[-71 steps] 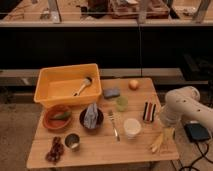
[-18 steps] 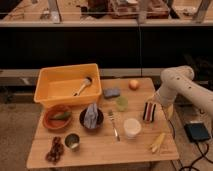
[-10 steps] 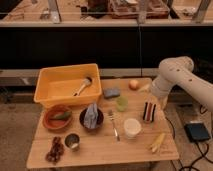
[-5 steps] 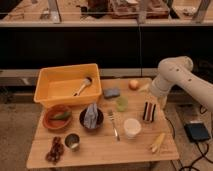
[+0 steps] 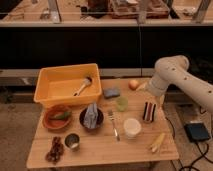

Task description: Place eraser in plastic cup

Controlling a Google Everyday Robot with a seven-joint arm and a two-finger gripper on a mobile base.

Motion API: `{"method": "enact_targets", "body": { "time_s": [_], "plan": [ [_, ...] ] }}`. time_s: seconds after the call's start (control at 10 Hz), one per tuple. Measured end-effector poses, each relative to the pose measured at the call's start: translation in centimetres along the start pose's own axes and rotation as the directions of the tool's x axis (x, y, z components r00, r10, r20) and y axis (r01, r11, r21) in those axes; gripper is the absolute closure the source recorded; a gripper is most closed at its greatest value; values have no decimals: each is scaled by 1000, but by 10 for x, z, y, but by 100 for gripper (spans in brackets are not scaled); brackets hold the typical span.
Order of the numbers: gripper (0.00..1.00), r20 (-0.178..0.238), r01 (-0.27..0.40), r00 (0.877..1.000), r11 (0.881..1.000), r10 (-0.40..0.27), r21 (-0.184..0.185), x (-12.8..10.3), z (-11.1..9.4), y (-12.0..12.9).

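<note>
Gripper [image 5: 150, 103] hovering well above eraser [image 5: 149, 113] | fingers standing spread, pinching nothing | eraser lying flat on bench [image 5: 100, 150], long axis front to back

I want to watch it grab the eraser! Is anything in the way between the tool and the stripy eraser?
No, nothing visible. The robot's tool hangs well above the small dark block eraser with red and pale stripes, with nothing between them.
</note>
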Motion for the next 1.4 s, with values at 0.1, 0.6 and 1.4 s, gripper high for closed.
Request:
{"method": "enact_targets", "body": {
  "time_s": [0.1, 0.6, 1.4],
  "plan": [
    [20, -1, 0, 1000, 1000, 0, 0, 6, 15, -5],
    [20, 22, 30, 999, 999, -30, -29, 11, 70, -6],
    [20, 80, 82, 994, 996, -80, -23, 14, 89, 20]
  ]
}}
